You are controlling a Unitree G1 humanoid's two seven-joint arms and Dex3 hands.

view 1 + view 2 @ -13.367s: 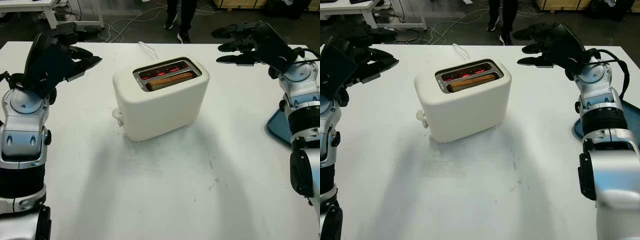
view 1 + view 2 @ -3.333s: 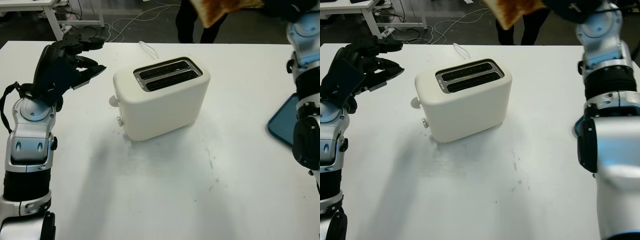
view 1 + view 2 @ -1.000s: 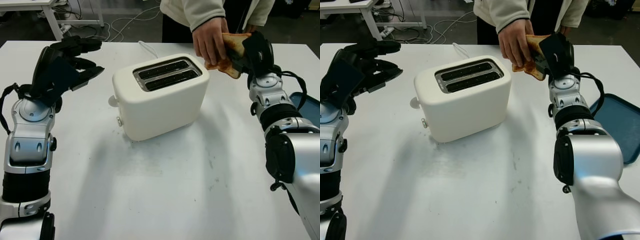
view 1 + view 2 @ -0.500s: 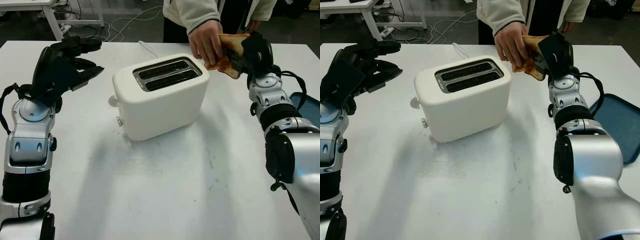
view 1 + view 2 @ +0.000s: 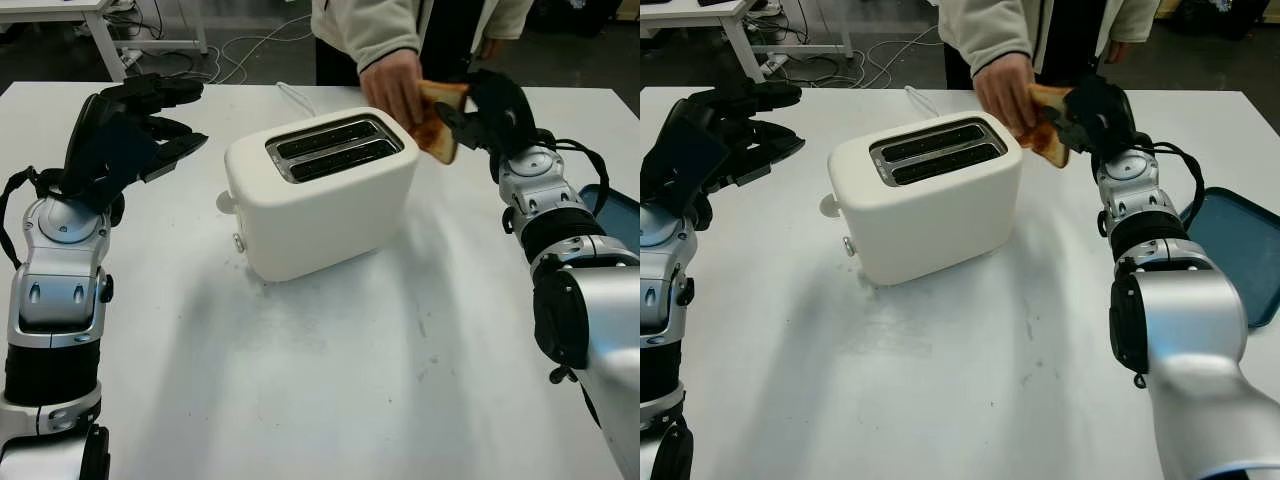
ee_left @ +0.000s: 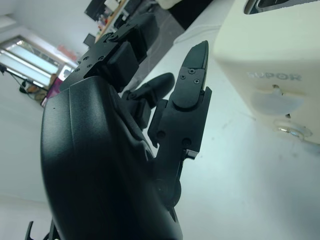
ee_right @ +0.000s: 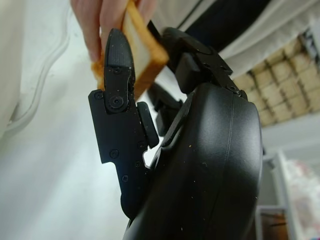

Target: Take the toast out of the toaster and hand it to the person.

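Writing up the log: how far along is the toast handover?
Done: both slots of the toaster are empty. In hand: the person's hand grips the toast beside the right hand; whether its fingers have let go is unclear. Left: finishing the release. The left hand is open beside the toaster.

Toaster [image 5: 320,190] mid-table [image 5: 350,380]; toast [image 5: 437,122] behind-right of it, tray [image 5: 1230,250] far right.

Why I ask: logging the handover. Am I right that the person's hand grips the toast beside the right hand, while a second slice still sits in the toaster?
Not quite: in the left eye view both slots of the toaster are empty. The person's hand does grip the toast beside the right hand.
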